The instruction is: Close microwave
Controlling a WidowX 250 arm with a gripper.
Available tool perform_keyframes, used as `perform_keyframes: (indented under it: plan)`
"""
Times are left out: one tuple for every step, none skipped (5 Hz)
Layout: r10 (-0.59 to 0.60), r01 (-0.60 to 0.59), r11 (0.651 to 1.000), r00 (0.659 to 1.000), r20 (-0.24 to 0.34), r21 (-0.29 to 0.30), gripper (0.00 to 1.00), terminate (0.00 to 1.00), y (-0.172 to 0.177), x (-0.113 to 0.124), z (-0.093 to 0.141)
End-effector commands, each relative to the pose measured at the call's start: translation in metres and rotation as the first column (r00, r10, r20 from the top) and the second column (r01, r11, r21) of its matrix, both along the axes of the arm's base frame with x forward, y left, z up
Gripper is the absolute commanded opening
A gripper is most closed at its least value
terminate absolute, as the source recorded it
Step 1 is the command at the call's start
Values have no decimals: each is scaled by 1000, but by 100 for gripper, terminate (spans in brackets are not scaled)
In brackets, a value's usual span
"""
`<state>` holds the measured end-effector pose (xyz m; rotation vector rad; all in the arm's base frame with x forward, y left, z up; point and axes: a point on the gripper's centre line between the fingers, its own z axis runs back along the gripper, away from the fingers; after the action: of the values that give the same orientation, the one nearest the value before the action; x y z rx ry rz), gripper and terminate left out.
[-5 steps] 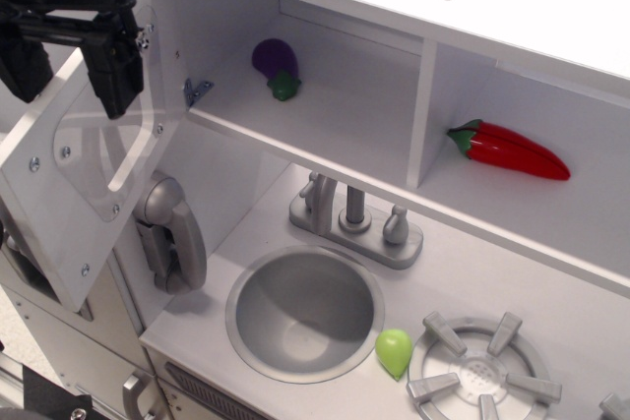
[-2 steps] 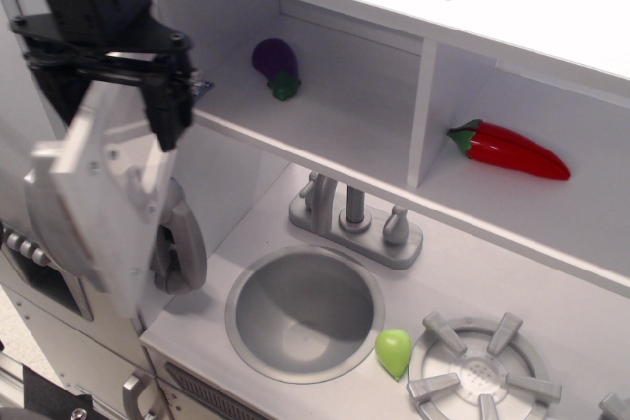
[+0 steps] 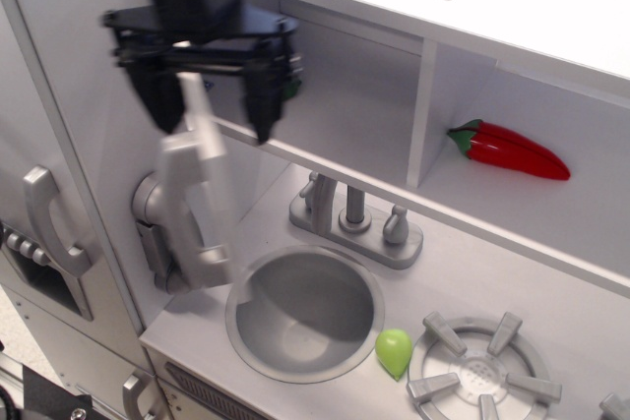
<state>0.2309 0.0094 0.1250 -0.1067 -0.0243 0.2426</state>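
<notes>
While motion blur smears the microwave (image 3: 197, 199) door edge-on, the claw (image 3: 207, 95) straddles it, spread wide.

Matt white-painted microwave (image 3: 98, 95), perhaps wood; matt silver sink (image 3: 305, 314); glossy plastic pepper (image 3: 507, 150).

White counter (image 3: 492, 272): green fruit (image 3: 394, 351), possibly pear, beside sink (image 3: 305, 314).

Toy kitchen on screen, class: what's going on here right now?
A robot arm's end effector is at the microwave door, which appears edge-on and motion-blurred, partway across the opening and not yet shut. A red chili pepper lies in the cubby beside it. Below are the sink and a green toy.
</notes>
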Motion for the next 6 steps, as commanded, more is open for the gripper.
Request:
perform_keyframes:
  plan:
    - [-51,54,993,998,29,-105,100,0,-58,4,42]
    - [-129,132,988,991,40,-75,100,0,-61,-33,37]
    - [-155,156,988,987,27,-20,100,0,-45,-54,21]
    - [-137,136,990,990,23,40,100,0,-18,-59,-7]
    - [-82,81,992,997,11,99,100,0,4,-43,-37]
    - [-33,26,990,998,46,138,100,0,22,-18,-48]
